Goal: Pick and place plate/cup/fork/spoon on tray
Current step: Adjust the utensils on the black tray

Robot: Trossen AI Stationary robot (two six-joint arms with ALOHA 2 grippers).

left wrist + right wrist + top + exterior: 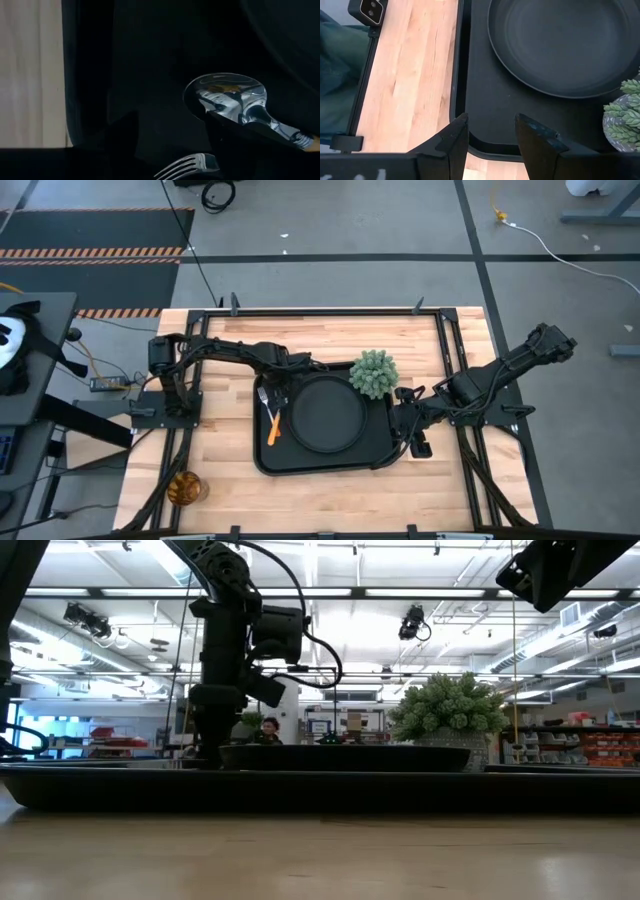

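No legible text, labels, brands or numbers anywhere. Distant shelving and signage in the room behind the table, seen from table height, too small to read.

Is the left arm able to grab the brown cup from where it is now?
Probably yes, but not right away. The cup stands alone on the bare table near the left arm's base, right up against the black frame rail. The left gripper is over the tray by the spoon, so it must swing back.

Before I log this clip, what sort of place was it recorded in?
Most likely a large open lab or workshop hall: the low view shows rows of ceiling lights and stocked shelving behind the table, and the high view shows hazard-striped floor marking.
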